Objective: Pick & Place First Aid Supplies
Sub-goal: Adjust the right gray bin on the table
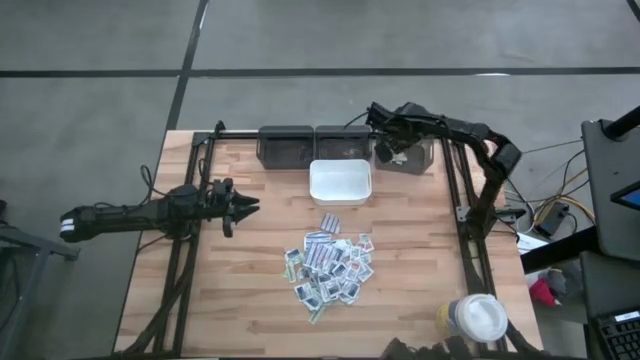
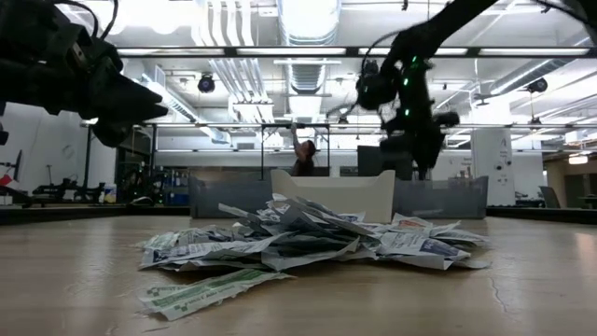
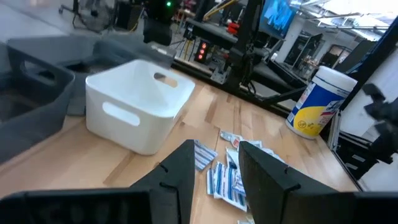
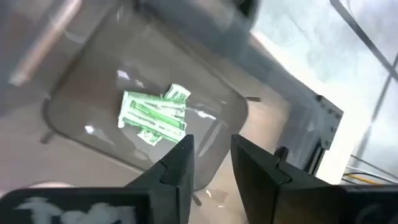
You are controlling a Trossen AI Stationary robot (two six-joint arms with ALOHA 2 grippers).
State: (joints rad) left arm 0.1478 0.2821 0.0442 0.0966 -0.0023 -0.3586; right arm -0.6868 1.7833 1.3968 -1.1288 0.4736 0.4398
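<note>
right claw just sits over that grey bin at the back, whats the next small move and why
Probably lift the right claw clear of the grey bin and swing back toward the pile of packets. It is open and empty, green-printed packets already lie in the bin, and many remain on the table.

**Four cameras, one table**

One camera hangs high and looks straight down on the whole table (image 1: 250,300). One sits low at the table's near edge and looks level across it into the room. Both see the pile of packets (image 1: 330,265) and the white tray (image 1: 340,182). The left wrist camera looks closely at these too. The right wrist camera looks down into a grey bin (image 4: 93,81).
</note>
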